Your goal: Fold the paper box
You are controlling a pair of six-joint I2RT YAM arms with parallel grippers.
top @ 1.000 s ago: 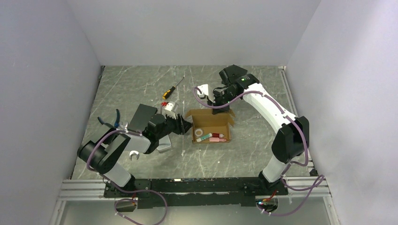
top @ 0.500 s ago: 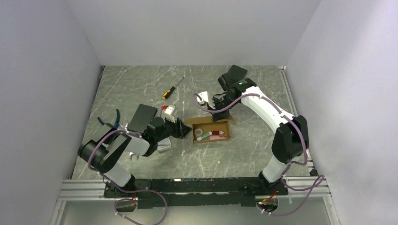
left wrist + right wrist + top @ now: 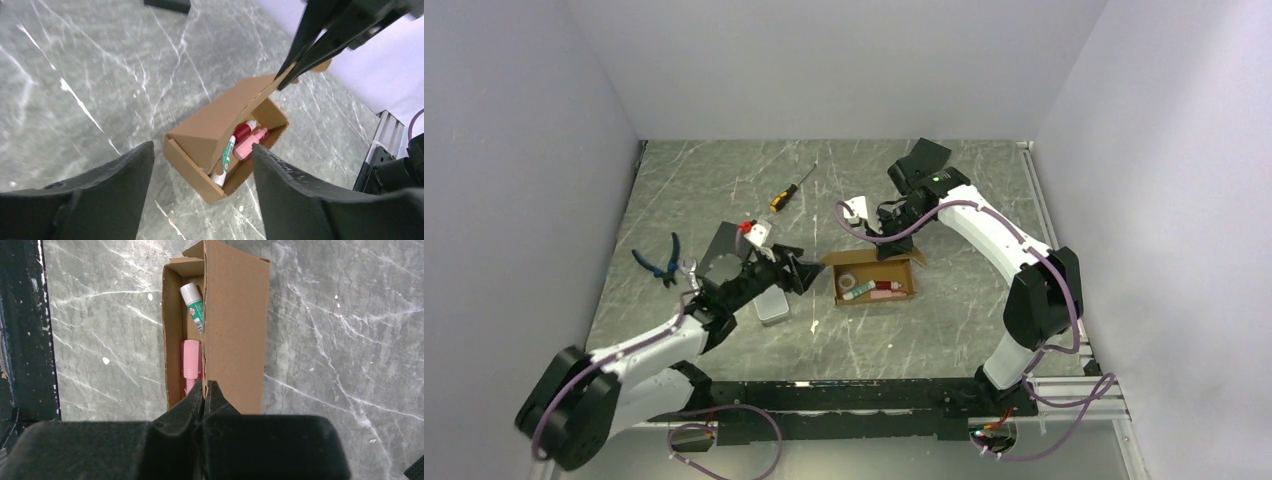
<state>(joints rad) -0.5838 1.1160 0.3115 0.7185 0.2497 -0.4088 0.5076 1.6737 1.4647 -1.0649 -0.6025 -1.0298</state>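
Note:
The paper box (image 3: 876,290) is a tan carton lying open in the middle of the table, with a pink bottle (image 3: 191,365) and a green-and-white tube (image 3: 195,304) inside. Its lid (image 3: 235,325) leans partway over the tray. My right gripper (image 3: 205,386) is shut on the lid's free edge, and its fingers (image 3: 311,42) come down from above in the left wrist view. My left gripper (image 3: 808,272) stands open just left of the box (image 3: 220,132), nothing between its fingers (image 3: 125,170), clear of the cardboard.
A grey tin (image 3: 772,306) and a black slab (image 3: 721,252) lie under the left arm. A white part with a red tip (image 3: 756,232) sits on my left gripper. Blue-handled pliers (image 3: 659,262) lie at the left, a yellow screwdriver (image 3: 790,188) farther back.
My left gripper has opened wider and drawn slightly back from the box's left end, its arm rising toward the near left. The right gripper has tipped the lid further down over the tray.

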